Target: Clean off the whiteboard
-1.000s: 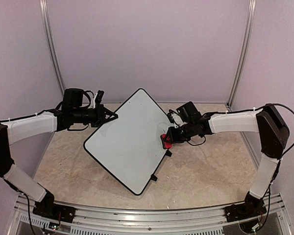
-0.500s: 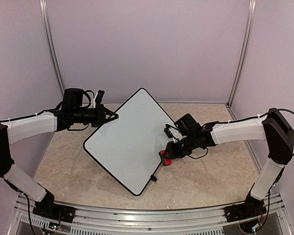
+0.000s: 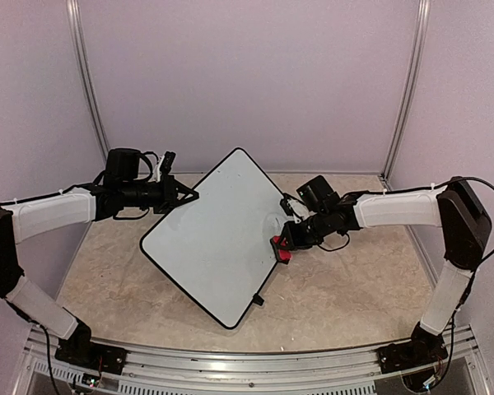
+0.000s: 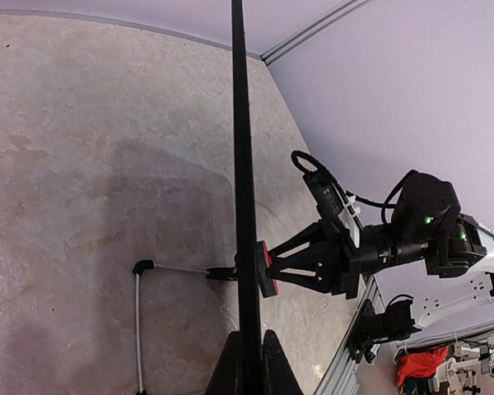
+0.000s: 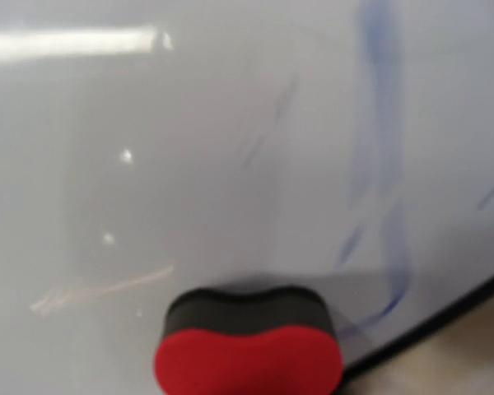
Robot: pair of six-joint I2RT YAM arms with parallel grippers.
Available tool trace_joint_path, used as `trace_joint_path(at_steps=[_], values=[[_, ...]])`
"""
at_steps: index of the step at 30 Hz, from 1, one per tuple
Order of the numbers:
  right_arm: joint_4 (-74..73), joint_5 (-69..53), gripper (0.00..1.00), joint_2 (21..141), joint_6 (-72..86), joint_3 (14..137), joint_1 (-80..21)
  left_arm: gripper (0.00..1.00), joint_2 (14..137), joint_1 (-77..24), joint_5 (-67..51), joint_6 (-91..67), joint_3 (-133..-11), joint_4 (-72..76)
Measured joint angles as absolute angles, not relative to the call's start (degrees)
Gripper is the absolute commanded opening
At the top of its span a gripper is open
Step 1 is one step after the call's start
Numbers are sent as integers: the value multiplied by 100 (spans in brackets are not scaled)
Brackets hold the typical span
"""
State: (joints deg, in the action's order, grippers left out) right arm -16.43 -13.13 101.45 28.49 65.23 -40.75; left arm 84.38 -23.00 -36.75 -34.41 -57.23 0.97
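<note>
The whiteboard (image 3: pixel 214 234) sits diamond-wise over the middle of the table (image 3: pixel 354 288), between the two arms. The left gripper (image 3: pixel 184 197) is pressed together on the board's upper-left edge, pinching its thin black rim. From the left wrist, the board shows edge-on between that gripper's fingers. The right gripper (image 3: pixel 286 242) pinches a red eraser (image 3: pixel 279 248), holding its dark pad against the board's face near the right edge, close to faint blue smears (image 5: pixel 383 164).
</note>
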Motion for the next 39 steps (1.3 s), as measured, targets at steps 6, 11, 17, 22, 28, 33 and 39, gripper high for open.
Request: trace_joint_path(at_steps=[6,11,17,22,28,33,39], values=[[-1594,-1500,19,10516,2665,7067,-3708,0,8438,-2300,-3603,-3465,-5723,84],[-1601,-1629,19,10643,2598,7196,-3645,0,8438,-2298,-3529,-3520,-5723,71],[-1470,-1640,19,10521,2399,6947,-3651,0,8438,-2300,-3564,-3518,-5723,71],[-1839,-1468,19,10280,1979,6700,-3817,0,8438,-2300,-3669,-3463,-5723,93],[-2388,-1160,19,10241,1511,6746,-4080,0,8438,-2300,-3706,-3437,-5723,106],[-2744,-921,19,10353,1319,7161,-4250,0,8438,-2300,-3721,-3420,-5723,110],[-3020,-613,19,10567,1249,7658,-4377,0,8438,-2300,-3662,-3430,-5723,99]])
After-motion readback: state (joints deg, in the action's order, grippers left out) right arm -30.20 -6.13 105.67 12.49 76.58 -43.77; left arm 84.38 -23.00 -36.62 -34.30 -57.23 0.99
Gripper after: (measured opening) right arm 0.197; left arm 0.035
